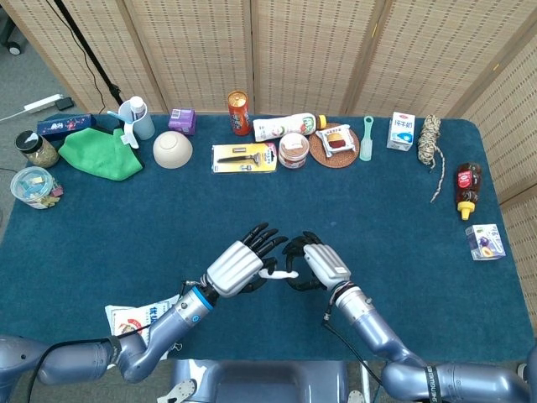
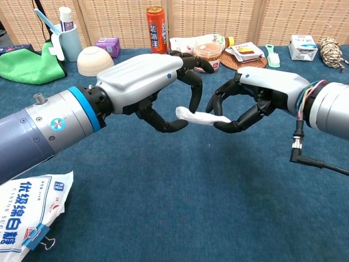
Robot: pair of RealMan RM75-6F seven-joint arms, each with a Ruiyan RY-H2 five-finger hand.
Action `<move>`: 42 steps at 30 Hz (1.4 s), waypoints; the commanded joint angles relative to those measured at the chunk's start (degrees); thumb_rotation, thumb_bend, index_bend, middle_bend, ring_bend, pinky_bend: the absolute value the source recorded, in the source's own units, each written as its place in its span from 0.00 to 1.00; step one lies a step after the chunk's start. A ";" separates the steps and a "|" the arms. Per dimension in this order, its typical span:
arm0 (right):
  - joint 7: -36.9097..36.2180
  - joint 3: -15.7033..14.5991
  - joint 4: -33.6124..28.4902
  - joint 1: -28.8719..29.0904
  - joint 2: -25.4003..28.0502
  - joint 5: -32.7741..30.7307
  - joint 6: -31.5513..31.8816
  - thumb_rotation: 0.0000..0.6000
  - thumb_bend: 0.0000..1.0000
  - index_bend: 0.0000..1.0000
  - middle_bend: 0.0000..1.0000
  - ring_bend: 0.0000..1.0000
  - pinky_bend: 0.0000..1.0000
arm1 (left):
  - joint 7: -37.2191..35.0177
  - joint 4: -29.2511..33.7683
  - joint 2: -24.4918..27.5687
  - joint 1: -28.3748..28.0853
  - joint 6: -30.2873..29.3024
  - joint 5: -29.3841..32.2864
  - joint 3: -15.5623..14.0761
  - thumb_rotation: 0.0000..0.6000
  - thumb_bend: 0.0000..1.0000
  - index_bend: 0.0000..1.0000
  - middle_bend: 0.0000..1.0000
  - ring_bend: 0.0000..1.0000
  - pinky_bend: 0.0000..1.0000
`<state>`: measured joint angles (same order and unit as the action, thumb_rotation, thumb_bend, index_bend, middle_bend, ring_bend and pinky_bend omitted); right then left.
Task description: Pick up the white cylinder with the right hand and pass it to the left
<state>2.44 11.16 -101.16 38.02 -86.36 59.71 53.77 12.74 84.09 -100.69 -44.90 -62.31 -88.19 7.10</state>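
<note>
The white cylinder [image 2: 202, 117] hangs level above the near middle of the blue surface [image 1: 386, 218], bridged between the two robot hands. The left robot hand [image 2: 143, 87] has its dark fingers [image 2: 163, 126] curled around the cylinder's left end, pinching it from above and below. The right robot hand [image 2: 260, 93] has its fingers [image 2: 235, 125] curved in toward the cylinder's right end; the lower ones touch it, but whether that hand is truly gripping or only cradling the tip cannot be told. In the head view the same pair, left [image 1: 236, 268] and right [image 1: 322, 262], meet over the cylinder [image 1: 278, 274], which shows only as a short white bar between them.

Along the far edge of the surface stand an orange can [image 1: 238, 112], a white bowl [image 1: 172, 149], a cup [image 1: 137, 117] with a toothbrush, a green cloth [image 1: 102, 153], a razor pack [image 1: 243, 157], a lying bottle [image 1: 285, 127], a small tub [image 1: 293, 150], a round mat [image 1: 333, 144] with a packet on it, a milk carton [image 1: 401, 131] and a coil of rope [image 1: 430, 139]. A sauce bottle [image 1: 466, 187] lies at the right edge. A white bag [image 2: 28, 212] lies at the near left, below the left arm.
</note>
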 commanded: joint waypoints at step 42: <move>-0.11 -1.10 -1.71 -2.91 7.56 1.74 1.98 1.00 0.46 0.77 0.37 0.21 0.02 | -1.25 1.07 6.35 1.30 -2.32 0.72 0.69 1.00 0.42 0.77 0.16 0.07 0.01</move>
<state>2.34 10.11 -102.82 35.18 -78.90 61.43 55.69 11.58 85.07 -94.55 -43.70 -64.47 -87.39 7.77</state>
